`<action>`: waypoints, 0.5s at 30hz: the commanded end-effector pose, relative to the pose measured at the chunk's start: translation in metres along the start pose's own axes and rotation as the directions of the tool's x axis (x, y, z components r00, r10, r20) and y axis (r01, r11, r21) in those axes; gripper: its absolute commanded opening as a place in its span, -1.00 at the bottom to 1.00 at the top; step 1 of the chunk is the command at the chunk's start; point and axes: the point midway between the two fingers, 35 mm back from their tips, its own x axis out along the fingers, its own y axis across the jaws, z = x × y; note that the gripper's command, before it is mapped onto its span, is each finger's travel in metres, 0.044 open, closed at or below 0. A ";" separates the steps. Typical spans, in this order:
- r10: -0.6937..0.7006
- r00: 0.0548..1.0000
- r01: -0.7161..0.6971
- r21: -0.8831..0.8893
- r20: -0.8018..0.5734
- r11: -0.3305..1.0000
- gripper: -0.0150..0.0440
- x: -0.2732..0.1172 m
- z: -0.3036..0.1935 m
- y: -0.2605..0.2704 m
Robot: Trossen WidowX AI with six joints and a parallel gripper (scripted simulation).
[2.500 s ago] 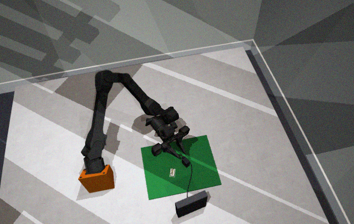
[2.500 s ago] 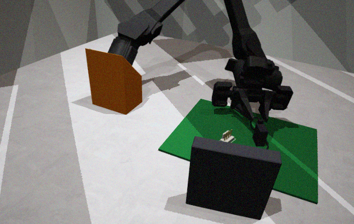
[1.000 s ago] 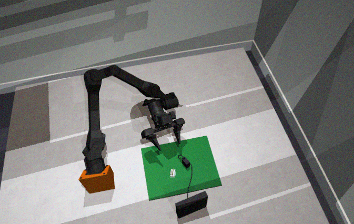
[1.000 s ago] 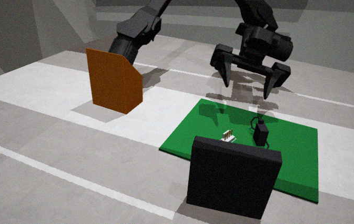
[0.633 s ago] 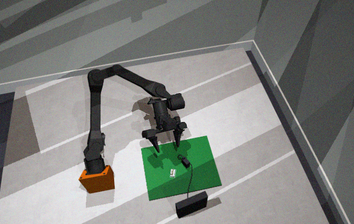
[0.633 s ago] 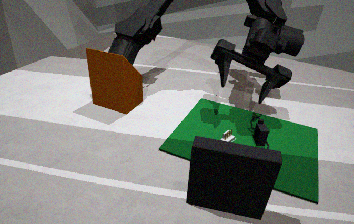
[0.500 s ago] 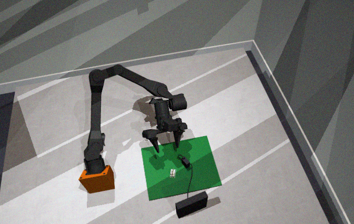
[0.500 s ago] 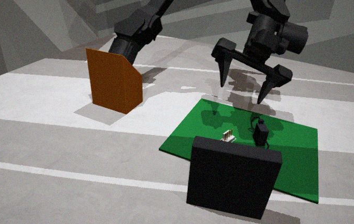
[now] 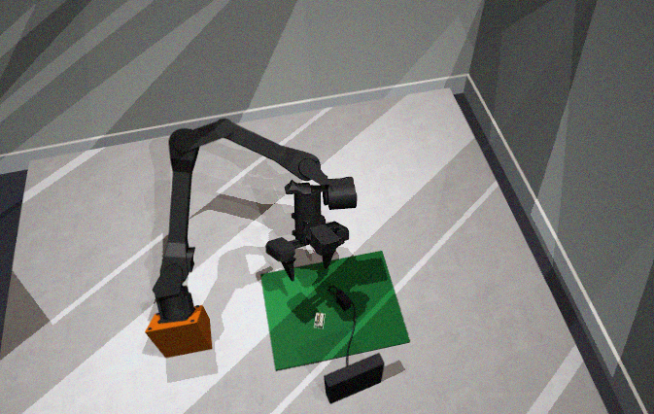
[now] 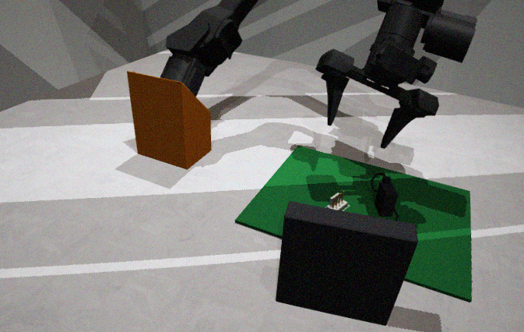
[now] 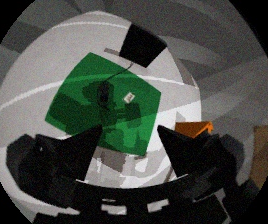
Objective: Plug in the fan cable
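The black cable plug (image 9: 342,299) (image 10: 386,199) (image 11: 103,93) is on the green board (image 9: 288,349) (image 10: 441,263) (image 11: 152,100), beside the header and apart from it. The white four-pin header (image 9: 319,320) (image 10: 339,201) (image 11: 129,97) has its pins bare. A thin cable (image 9: 352,328) (image 11: 120,73) runs from the plug to the black fan block. My gripper (image 9: 309,274) (image 10: 356,136) (image 11: 130,127) is wide open and empty. It hangs above the back edge of the board, away from the plug and the header, touching nothing.
The black fan block (image 9: 354,379) (image 10: 346,263) (image 11: 142,46) stands upright just off the board's front edge. The orange arm base (image 9: 185,337) (image 10: 160,123) (image 11: 192,129) stands left of the board in the top and exterior views. Shadows of the arm cover parts of the board.
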 end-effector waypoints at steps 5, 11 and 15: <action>0.069 0.986 -0.074 -0.026 -0.151 0.997 1.00 -0.009 0.004 0.002; 0.146 0.956 -0.159 -0.033 -0.256 0.987 1.00 -0.019 0.009 0.004; 0.205 0.926 -0.226 -0.030 -0.318 0.974 1.00 -0.028 0.013 0.005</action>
